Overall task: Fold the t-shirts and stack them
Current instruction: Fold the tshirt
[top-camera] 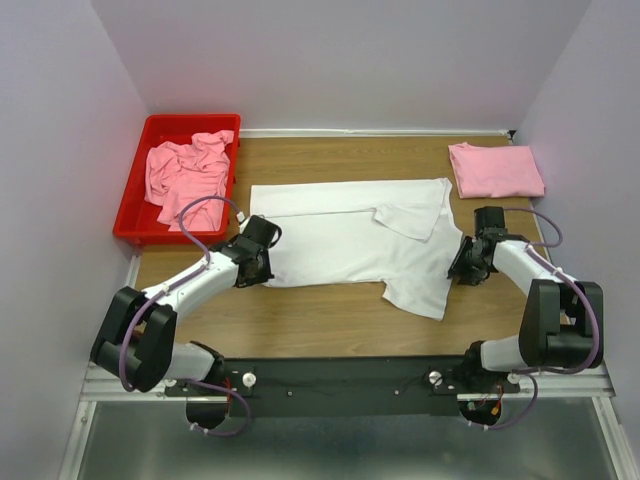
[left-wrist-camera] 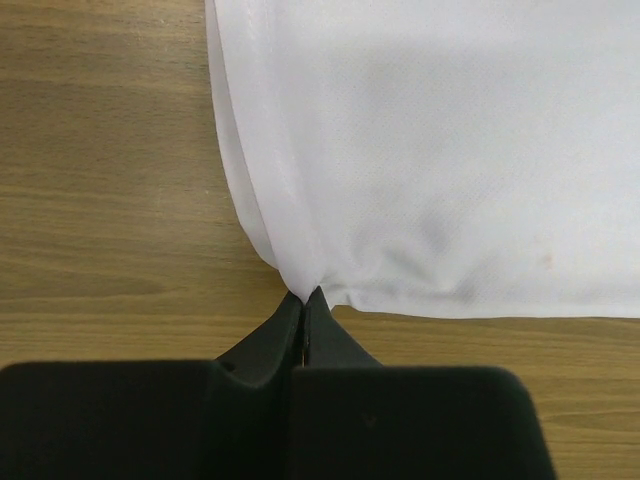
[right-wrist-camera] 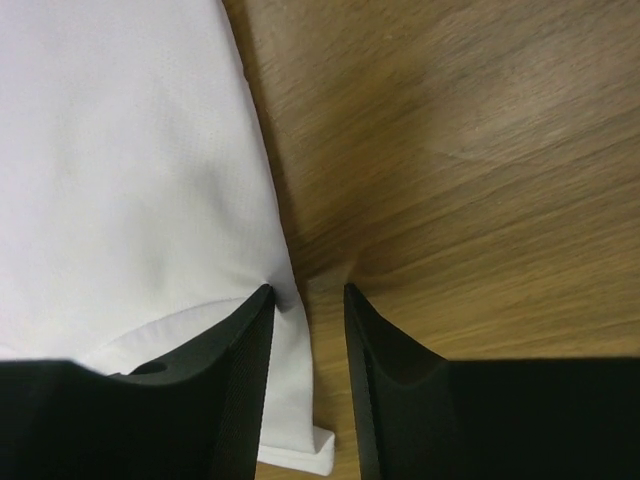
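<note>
Tabletop (top-camera: pixel 330 320) of wood grain, seen from above, on which the white t-shirt (top-camera: pixel 340 235) is spread flat at the centre, its length running left to right, with a flap of cloth folded in over the body near the right end. A red bin (top-camera: pixel 128 222) is set at the far left corner, and crumpled pink t-shirts (top-camera: pixel 185 175) are heaped inside it. A folded pink t-shirt (top-camera: pixel 495 170) is laid at the far right corner, apart from the white one. The left tool (left-wrist-camera: pixel 303 300) is closed completely, and the near left corner of the white t-shirt is pinched between its tips, low against the wood. The right tool (right-wrist-camera: pixel 308 292) is held partly open at the garment's right edge. The hem is passed between the two fingers (right-wrist-camera: pixel 245 340), and a gap is seen beside the cloth, so no firm grip is shown.
</note>
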{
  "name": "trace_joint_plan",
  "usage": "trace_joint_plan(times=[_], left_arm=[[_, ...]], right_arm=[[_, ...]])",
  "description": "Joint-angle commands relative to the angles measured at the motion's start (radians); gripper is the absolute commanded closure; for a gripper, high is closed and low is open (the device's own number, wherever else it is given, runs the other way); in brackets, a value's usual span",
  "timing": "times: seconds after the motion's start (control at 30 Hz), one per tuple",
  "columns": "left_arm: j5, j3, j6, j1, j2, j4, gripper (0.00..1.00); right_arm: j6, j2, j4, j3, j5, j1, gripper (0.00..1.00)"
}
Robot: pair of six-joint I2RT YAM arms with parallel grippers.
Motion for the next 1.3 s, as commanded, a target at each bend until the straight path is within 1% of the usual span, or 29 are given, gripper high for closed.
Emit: trace_joint_plan(times=[0.0, 0.23, 0.3, 0.33, 0.37, 0.47, 0.5, 0.53, 0.57, 0.77, 0.83, 0.97, 1.0, 1.07, 1.1, 1.17, 1.2, 1.27], left_arm=[[0.016, -0.018, 0.009, -0.002, -0.023, 0.015, 1.0], [0.013, -0.016, 0.008, 0.0, -0.027, 0.012, 1.0], [0.013, -0.015, 0.008, 0.0, -0.024, 0.011, 1.0], [0.013, -0.015, 0.008, 0.001, -0.026, 0.011, 1.0], [0.013, -0.015, 0.008, 0.003, -0.029, 0.009, 1.0], [0.009, -0.009, 0.005, 0.008, -0.036, -0.002, 1.0], [0.011, -0.007, 0.005, 0.012, -0.046, -0.006, 1.0], [0.016, -0.001, 0.005, 0.014, -0.052, -0.018, 1.0], [0.017, 0.001, 0.005, 0.017, -0.056, -0.023, 1.0], [0.042, 0.01, 0.017, 0.034, -0.125, -0.065, 1.0], [0.052, 0.007, 0.031, 0.05, -0.144, -0.062, 1.0], [0.127, 0.014, 0.081, 0.138, -0.142, -0.026, 1.0], [0.138, 0.019, 0.092, 0.168, -0.135, -0.019, 1.0], [0.154, 0.04, 0.113, 0.196, -0.124, 0.007, 1.0], [0.152, 0.05, 0.118, 0.207, -0.098, 0.017, 1.0], [0.152, 0.086, 0.132, 0.21, -0.06, 0.04, 1.0], [0.154, 0.102, 0.144, 0.213, -0.015, 0.047, 1.0], [0.141, 0.137, 0.159, 0.222, 0.043, 0.06, 1.0]], right_arm=[[0.022, 0.028, 0.058, -0.034, -0.042, -0.012, 0.6], [0.034, 0.022, 0.067, -0.046, -0.055, -0.014, 0.66], [0.036, 0.022, 0.069, -0.048, -0.058, -0.014, 0.69], [0.036, 0.023, 0.07, -0.048, -0.058, -0.015, 0.71], [0.036, 0.026, 0.07, -0.048, -0.058, -0.014, 0.79], [0.042, 0.013, 0.066, -0.049, -0.058, -0.015, 0.89], [0.044, -0.01, 0.061, -0.045, -0.046, -0.015, 0.9], [0.045, -0.021, 0.044, -0.042, -0.038, -0.017, 0.97], [0.042, -0.033, 0.032, -0.034, -0.03, -0.019, 0.99], [0.037, -0.119, -0.078, 0.007, -0.035, -0.028, 0.99], [0.027, -0.125, -0.083, 0.02, -0.032, -0.031, 0.99], [0.018, -0.101, -0.086, 0.086, -0.027, -0.031, 0.99], [0.019, -0.084, -0.085, 0.116, -0.032, -0.031, 0.99], [0.016, -0.052, -0.082, 0.153, -0.039, -0.031, 0.99], [0.01, -0.009, -0.079, 0.19, -0.051, -0.031, 0.99], [0.002, 0.043, -0.073, 0.227, -0.071, -0.031, 0.99], [-0.001, 0.083, -0.071, 0.265, -0.093, -0.031, 0.99], [-0.001, 0.111, -0.057, 0.314, -0.094, -0.032, 0.99]])
